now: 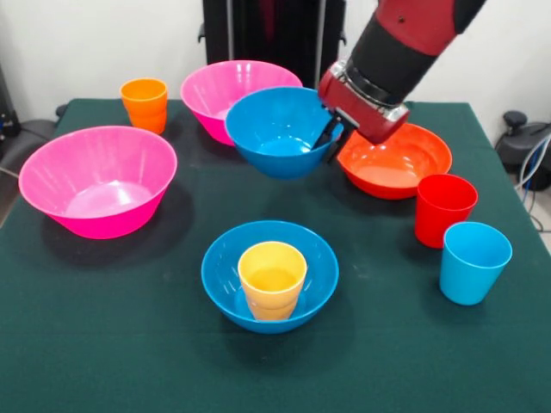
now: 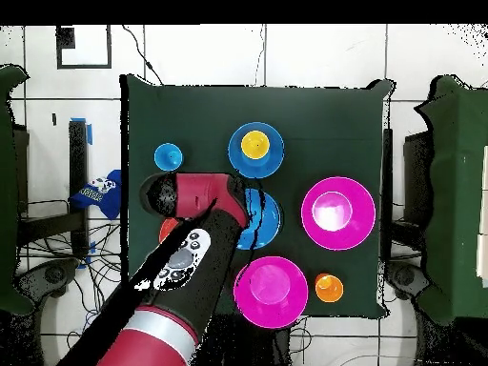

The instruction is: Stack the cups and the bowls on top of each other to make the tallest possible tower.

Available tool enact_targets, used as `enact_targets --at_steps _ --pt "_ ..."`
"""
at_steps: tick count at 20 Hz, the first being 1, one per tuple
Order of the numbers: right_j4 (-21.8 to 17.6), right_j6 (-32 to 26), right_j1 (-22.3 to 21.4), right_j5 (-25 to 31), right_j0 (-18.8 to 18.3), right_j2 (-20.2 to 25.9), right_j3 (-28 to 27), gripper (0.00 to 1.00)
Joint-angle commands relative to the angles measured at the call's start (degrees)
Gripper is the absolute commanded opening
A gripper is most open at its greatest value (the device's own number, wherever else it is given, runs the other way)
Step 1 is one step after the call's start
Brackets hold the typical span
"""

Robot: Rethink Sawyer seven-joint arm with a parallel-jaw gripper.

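My gripper [image 1: 331, 135] is shut on the right rim of a blue bowl [image 1: 277, 129], which hangs a little above the table and tilts slightly. From overhead this held bowl [image 2: 264, 217] shows partly under the arm. A second blue bowl [image 1: 225, 265] stands near the front middle with a yellow cup [image 1: 272, 275] upright inside it; overhead they are the bowl [image 2: 271, 152] and cup [image 2: 254, 144]. A red cup [image 1: 443, 209] and a light blue cup [image 1: 473, 261] stand at the right. An orange cup [image 1: 145, 103] stands at the back left.
Two pink bowls stand on the green table, one [image 1: 99, 179] at the left and one [image 1: 215, 86] at the back behind the held bowl. An orange-red bowl [image 1: 400, 163] sits under the arm at the right. Table edges lie close to the cups at the right.
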Motion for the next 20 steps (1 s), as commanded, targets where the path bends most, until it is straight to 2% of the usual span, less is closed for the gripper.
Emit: enact_targets --at_steps 1,5,11,17,20 --pt "-7.9 -4.2 0.3 0.6 1.7 1.5 -10.7 0.00" --pt "-10.0 -5.6 -0.6 -1.2 1.6 2.2 -12.8 0.00" --pt "-11.3 -8.2 -1.8 6.6 0.7 3.6 -17.7 0.00" --pt "-11.8 -10.0 -1.6 7.2 -1.2 5.4 -20.5 0.00" --pt "-11.2 -13.4 -1.4 10.4 -3.0 7.5 -22.9 0.00"
